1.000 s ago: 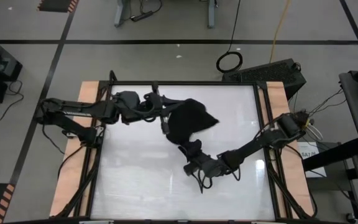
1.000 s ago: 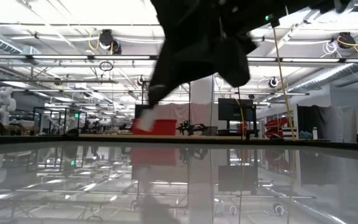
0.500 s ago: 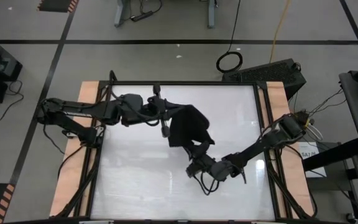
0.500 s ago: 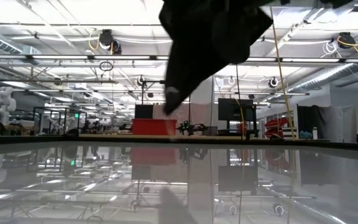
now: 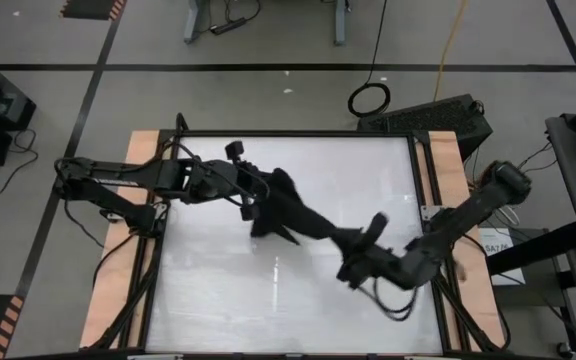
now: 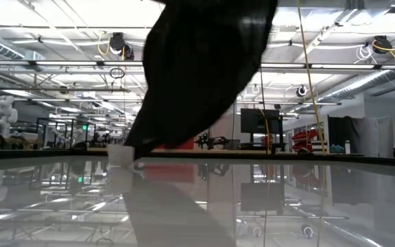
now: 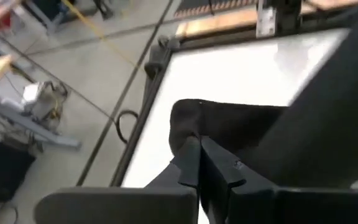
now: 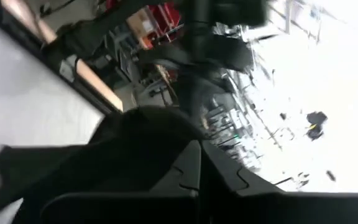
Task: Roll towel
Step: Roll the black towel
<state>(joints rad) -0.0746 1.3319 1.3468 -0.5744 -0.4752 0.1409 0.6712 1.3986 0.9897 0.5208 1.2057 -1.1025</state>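
The black towel (image 5: pixel 303 212) hangs stretched between my two grippers above the middle of the white table (image 5: pixel 218 290). My left gripper (image 5: pixel 258 197) is shut on its left end and my right gripper (image 5: pixel 353 248) is shut on its right end. In the low view the towel (image 6: pixel 197 75) droops as a wide dark sheet. Its lowest corner carries a small white tag (image 6: pixel 120 155) just above the tabletop; whether the tag touches the table I cannot tell. My left gripper pinches an edge of the towel (image 7: pixel 188 127) between its two shut fingers, coming roughly level from the table's left. The cloth runs off from the fingers toward the other arm. My right gripper pinches a bunched part of the towel (image 8: pixel 157 134) between its shut fingers, coming from the table's right and near side. The cloth is lifted there and stretches away toward the left gripper.
Wooden strips (image 5: pixel 138 160) border the table on the left and right. A black box (image 5: pixel 438 115) stands just beyond the far right corner. Bare tabletop lies near the front edge (image 5: pixel 268 320).
My right gripper has gone toward the table's right edge with its part of the towel, its arm swinging out to the right. The towel, bunched a second ago, is now drawn out long between the two grippers. Its tagged corner has sunk close to the table.
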